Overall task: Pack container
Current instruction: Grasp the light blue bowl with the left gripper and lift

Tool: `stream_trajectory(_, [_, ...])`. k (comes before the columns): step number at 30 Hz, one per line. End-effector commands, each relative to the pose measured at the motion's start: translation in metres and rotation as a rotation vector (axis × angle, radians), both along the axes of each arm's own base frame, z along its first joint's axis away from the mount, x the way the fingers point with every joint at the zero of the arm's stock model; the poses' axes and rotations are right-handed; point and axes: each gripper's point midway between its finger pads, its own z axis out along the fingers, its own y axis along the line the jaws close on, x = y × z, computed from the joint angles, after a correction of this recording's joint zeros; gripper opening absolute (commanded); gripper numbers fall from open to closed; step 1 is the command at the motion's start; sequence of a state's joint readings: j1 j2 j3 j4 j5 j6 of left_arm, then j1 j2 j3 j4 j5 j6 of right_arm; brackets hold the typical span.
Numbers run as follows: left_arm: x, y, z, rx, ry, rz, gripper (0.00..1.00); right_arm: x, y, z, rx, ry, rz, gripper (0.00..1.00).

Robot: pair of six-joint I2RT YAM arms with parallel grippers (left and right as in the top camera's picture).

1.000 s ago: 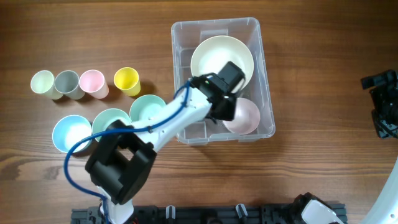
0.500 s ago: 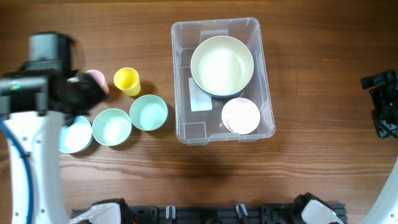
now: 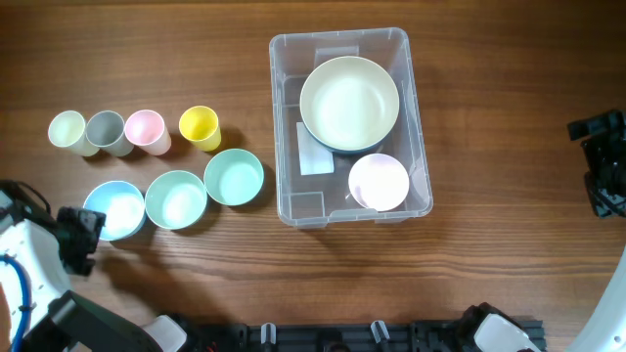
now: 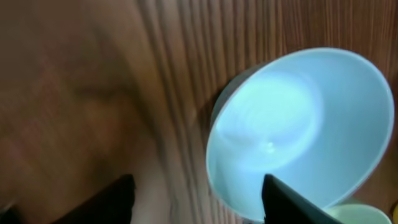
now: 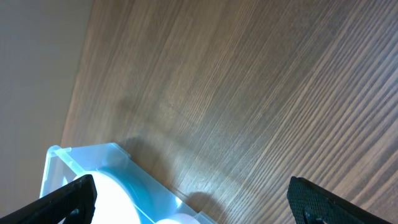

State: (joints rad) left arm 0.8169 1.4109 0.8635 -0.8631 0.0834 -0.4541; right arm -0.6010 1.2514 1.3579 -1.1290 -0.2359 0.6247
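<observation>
The clear container (image 3: 422,117) stands on the wood table and holds a large cream bowl (image 3: 348,102) and a small pink bowl (image 3: 379,181). Its corner also shows in the right wrist view (image 5: 87,163). My left gripper (image 3: 78,240) is open and empty at the near left, just left of the blue bowl (image 3: 113,209). In the left wrist view the blue bowl (image 4: 298,130) lies ahead of the open fingers (image 4: 199,202). My right gripper (image 3: 602,166) is open and empty at the far right, well away from the container.
Two mint bowls (image 3: 176,198) (image 3: 234,177) sit right of the blue bowl. A row of cups stands behind them: cream (image 3: 68,130), grey (image 3: 106,131), pink (image 3: 145,130), yellow (image 3: 200,126). A white label (image 3: 315,156) lies on the container floor.
My left arm has left the container, where the pink bowl now sits, swung across to the far left, and dropped down beside the blue bowl. The right arm has not moved.
</observation>
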Motion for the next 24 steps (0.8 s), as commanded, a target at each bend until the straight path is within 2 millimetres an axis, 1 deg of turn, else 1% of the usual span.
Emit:
stream_trajectory(1, [-0.001,-0.011,-0.024,-0.049,-0.010,-0.037,0.56,0.001,0.000,0.001,0.009,-0.006,-0.004,1.00])
stream_trajectory(2, [0.000,-0.010,-0.031,-0.049,-0.010,-0.037,0.55,0.001,0.000,0.001,0.009,-0.007,-0.004,1.00])
stream_trajectory(4, [0.003,-0.007,-0.042,-0.051,-0.010,-0.032,0.52,0.001,0.000,0.001,0.009,-0.007,-0.004,1.00])
stream_trajectory(5, [0.004,-0.006,-0.046,-0.054,-0.009,-0.030,0.48,0.001,0.000,0.001,0.009,-0.007,-0.004,1.00])
stream_trajectory(7, [0.004,-0.006,-0.053,-0.072,0.003,-0.030,0.36,0.001,0.000,0.001,0.009,-0.007,-0.004,1.00])
stream_trajectory(8, [0.004,-0.007,-0.056,-0.077,0.008,-0.030,0.31,0.001,0.000,0.001,0.008,-0.007,-0.003,1.00])
stream_trajectory(10, [0.003,-0.008,-0.059,-0.085,0.015,-0.029,0.17,0.001,0.000,0.001,0.009,-0.007,-0.004,1.00])
stream_trajectory(11, [0.004,-0.009,-0.058,-0.092,0.009,-0.031,0.08,0.001,0.000,0.001,0.009,-0.007,-0.004,1.00])
stream_trajectory(12, [0.006,-0.009,-0.057,-0.095,0.000,-0.031,0.04,0.001,0.000,0.001,0.009,-0.007,-0.004,1.00])
stream_trajectory(13, [0.008,-0.009,-0.053,-0.096,-0.008,-0.033,0.04,0.001,0.000,0.001,0.009,-0.007,-0.004,1.00])
stream_trajectory(15, [0.012,-0.005,-0.037,-0.089,-0.017,-0.033,0.04,0.001,0.000,0.001,0.009,-0.007,-0.004,1.00])
stream_trajectory(18, [0.019,0.003,0.005,-0.055,-0.047,-0.034,0.04,0.001,0.000,0.001,0.009,-0.007,-0.004,1.00])
stream_trajectory(21, [0.026,0.006,0.065,-0.004,-0.118,-0.041,0.04,0.001,0.000,0.001,0.009,-0.007,-0.004,1.00])
stream_trajectory(22, [0.031,0.001,0.095,0.004,-0.176,-0.054,0.04,0.001,0.000,0.001,0.009,-0.007,-0.004,1.00])
stream_trajectory(23, [0.037,-0.010,0.119,-0.002,-0.240,-0.088,0.04,0.001,0.000,0.001,0.009,-0.007,-0.004,1.00])
stream_trajectory(24, [0.042,-0.019,0.134,-0.005,-0.287,-0.135,0.04,0.001,0.000,0.001,0.009,-0.007,-0.004,1.00])
